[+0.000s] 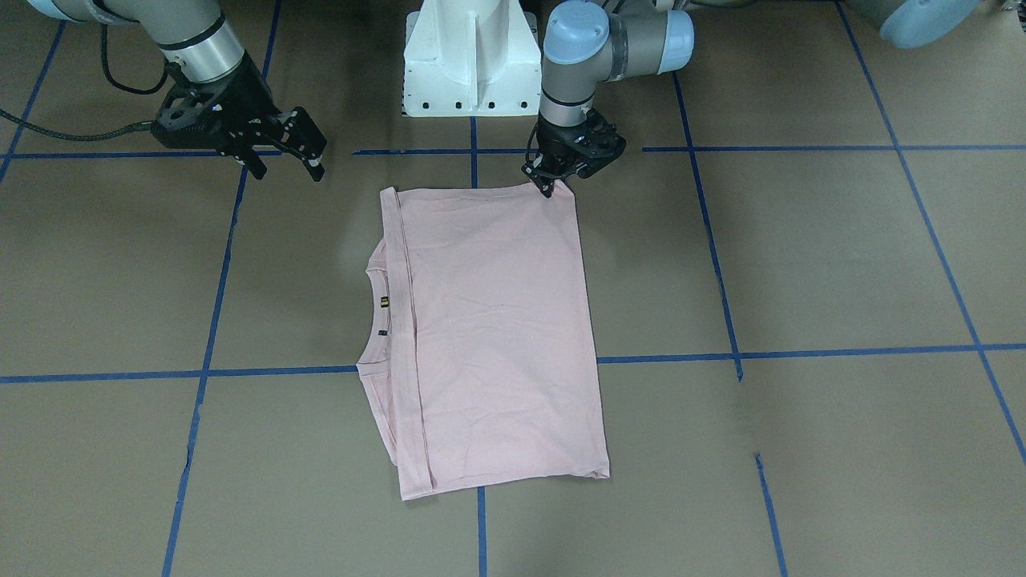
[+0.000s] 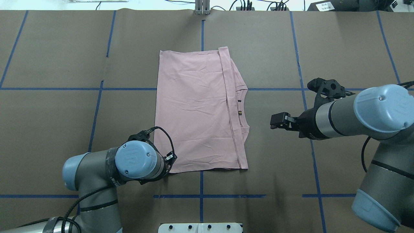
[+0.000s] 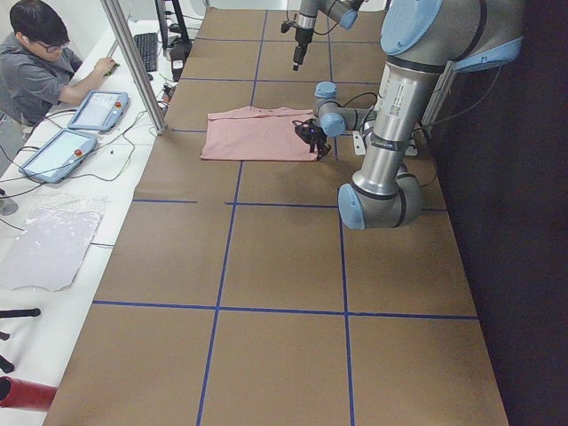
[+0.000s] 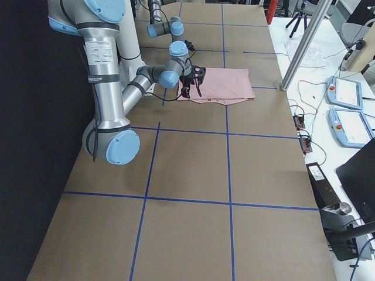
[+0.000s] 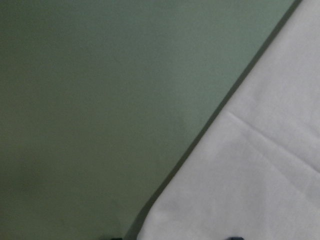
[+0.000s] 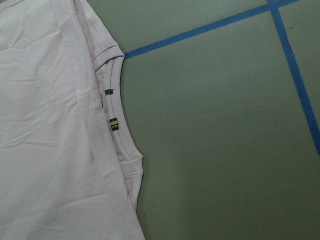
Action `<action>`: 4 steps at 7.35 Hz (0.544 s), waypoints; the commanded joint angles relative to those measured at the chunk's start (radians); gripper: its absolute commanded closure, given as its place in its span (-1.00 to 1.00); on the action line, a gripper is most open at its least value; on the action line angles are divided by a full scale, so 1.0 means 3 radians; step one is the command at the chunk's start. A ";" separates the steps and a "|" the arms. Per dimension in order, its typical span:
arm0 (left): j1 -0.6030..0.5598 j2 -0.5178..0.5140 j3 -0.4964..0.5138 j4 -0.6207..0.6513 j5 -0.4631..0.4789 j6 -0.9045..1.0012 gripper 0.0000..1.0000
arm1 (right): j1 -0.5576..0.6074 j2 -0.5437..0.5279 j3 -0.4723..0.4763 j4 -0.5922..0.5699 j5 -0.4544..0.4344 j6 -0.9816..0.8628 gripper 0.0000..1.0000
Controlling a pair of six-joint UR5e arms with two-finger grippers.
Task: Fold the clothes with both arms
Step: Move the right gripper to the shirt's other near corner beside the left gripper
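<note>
Overhead exterior view shows the shirt lying flat on the brown table, about in the middle, in front of the robot. It is folded to a rough rectangle, with a plain pink side up. The collar points toward the robot's right side, and a hem runs across the shirt just beside it. Inside the collar sits a small yellow-and-black label, with a smaller dark one near it.

The left gripper is low at the corner of the shirt that is nearest to the robot, on its left side. The tips are right at the cloth edge there. The fingers are about half open. The left wrist view is blurred and shows only cloth and table, so I cannot tell whether they pinch the corner.

The right gripper hangs above the bare table on the collar side, near the shirt but apart from it. Its two fingers are spread wide and hold nothing. The right wrist view looks down on the collar and on blue tape lines.
</note>
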 commanded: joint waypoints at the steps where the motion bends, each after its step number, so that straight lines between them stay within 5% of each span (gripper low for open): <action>1: 0.0045 0.0009 -0.0243 0.0217 -0.0001 -0.0016 1.00 | 0.0000 0.0000 0.0001 0.0000 0.0000 0.0000 -1.00; 4: 0.0065 -0.0001 -0.0326 0.0326 -0.0026 0.0040 1.00 | -0.0041 0.0036 -0.0080 -0.0025 0.0005 0.0020 -1.00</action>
